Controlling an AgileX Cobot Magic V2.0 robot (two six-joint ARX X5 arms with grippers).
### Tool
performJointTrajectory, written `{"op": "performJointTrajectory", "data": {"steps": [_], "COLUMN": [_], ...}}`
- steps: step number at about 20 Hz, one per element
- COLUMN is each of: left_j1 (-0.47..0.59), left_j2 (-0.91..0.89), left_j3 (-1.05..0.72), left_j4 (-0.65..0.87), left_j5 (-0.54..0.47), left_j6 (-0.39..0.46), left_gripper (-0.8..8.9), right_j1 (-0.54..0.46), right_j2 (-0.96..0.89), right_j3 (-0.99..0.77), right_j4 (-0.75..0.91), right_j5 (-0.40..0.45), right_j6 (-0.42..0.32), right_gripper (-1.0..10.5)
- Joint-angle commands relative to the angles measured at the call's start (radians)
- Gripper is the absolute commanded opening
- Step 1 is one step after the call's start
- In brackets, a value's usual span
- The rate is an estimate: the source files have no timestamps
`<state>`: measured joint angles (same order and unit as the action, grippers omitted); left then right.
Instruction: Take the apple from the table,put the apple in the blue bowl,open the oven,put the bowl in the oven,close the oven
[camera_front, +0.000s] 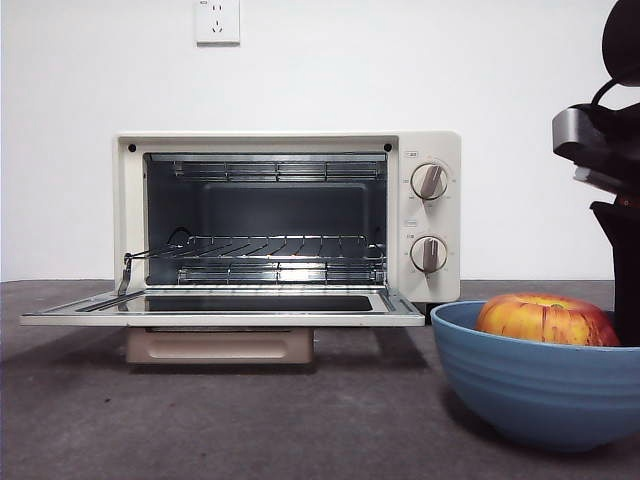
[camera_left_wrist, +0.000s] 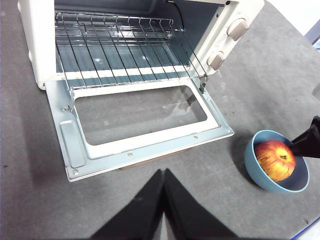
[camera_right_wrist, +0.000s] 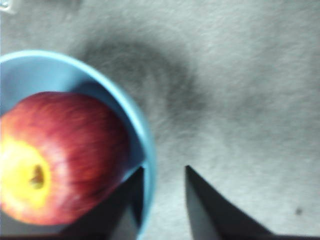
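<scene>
The cream oven (camera_front: 430, 150) stands open, its glass door (camera_front: 220, 305) folded down flat over the table (camera_front: 300, 420), and a wire rack (camera_front: 270, 245) sits inside. The red-yellow apple (camera_front: 545, 320) lies in the blue bowl (camera_front: 540, 380) at the near right. My right gripper (camera_right_wrist: 162, 170) is open and straddles the bowl's rim (camera_right_wrist: 140, 125), one jaw inside beside the apple (camera_right_wrist: 65, 150) and one outside. My left gripper (camera_left_wrist: 162, 172) is shut and empty, hovering in front of the oven door (camera_left_wrist: 135, 145), with the bowl (camera_left_wrist: 255, 170) off to its side.
A beige tray-like base (camera_front: 220, 345) shows under the lowered door. A wall socket (camera_front: 217, 20) sits high on the white wall behind the oven. The right arm (camera_front: 620, 250) rises dark at the right edge of the front view.
</scene>
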<state>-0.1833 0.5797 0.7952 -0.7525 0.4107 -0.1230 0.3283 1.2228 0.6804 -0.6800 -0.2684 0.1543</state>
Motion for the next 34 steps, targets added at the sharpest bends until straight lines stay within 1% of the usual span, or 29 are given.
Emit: {"op": "performJointTrajectory", "data": {"steps": [1,2,5,7,10,14,15,17,18,22,27,31,34], "left_j1": [0.0,0.0,0.0,0.0,0.0,0.0,0.0,0.0,0.0,0.0,0.0,-0.001,-0.001], "left_j2": [0.007,0.007,0.007,0.008,0.008,0.008,0.008,0.008,0.008,0.008,0.008,0.008,0.008], "left_j3": [0.006,0.006,0.006,0.006,0.006,0.006,0.006,0.006,0.006,0.006,0.006,0.006,0.006], "left_j4": [0.008,0.008,0.01,0.012,0.012,0.013,0.013,0.013,0.013,0.013,0.013,0.013,0.013], "left_j5": [0.002,0.002,0.002,0.002,0.002,0.002,0.002,0.002,0.002,0.002,0.002,0.002,0.002], "left_j6": [-0.011,-0.011,-0.01,-0.01,-0.01,-0.009,-0.009,-0.009,-0.009,-0.009,-0.009,-0.009,-0.009], "left_gripper": [0.07,0.07,0.07,0.07,0.07,0.07,0.07,0.07,0.07,0.07,0.07,0.07,0.07], "right_j1": [0.006,0.008,0.009,0.009,0.034,0.096,0.111,0.15,0.161,0.208,0.235,0.239,0.239], "right_j2": [0.012,0.012,0.011,0.006,-0.012,-0.003,0.015,0.082,0.115,0.294,0.503,0.602,0.629], "right_j3": [0.004,0.004,0.004,0.012,0.069,0.211,0.248,0.329,0.365,0.554,0.786,0.894,0.909], "right_j4": [-0.004,-0.004,0.001,0.004,0.0,-0.007,-0.005,-0.005,-0.005,-0.001,-0.002,0.006,0.061], "right_j5": [-0.024,-0.023,-0.035,-0.078,-0.102,-0.093,-0.086,-0.047,-0.033,0.006,0.039,0.089,0.121], "right_j6": [-0.002,0.003,0.018,0.032,0.088,0.162,0.181,0.206,0.21,0.25,0.33,0.416,0.492], "right_gripper": [0.4,0.1,0.0,0.0,0.0,0.0,0.0,0.0,0.0,0.0,0.0,0.0,0.0]}}
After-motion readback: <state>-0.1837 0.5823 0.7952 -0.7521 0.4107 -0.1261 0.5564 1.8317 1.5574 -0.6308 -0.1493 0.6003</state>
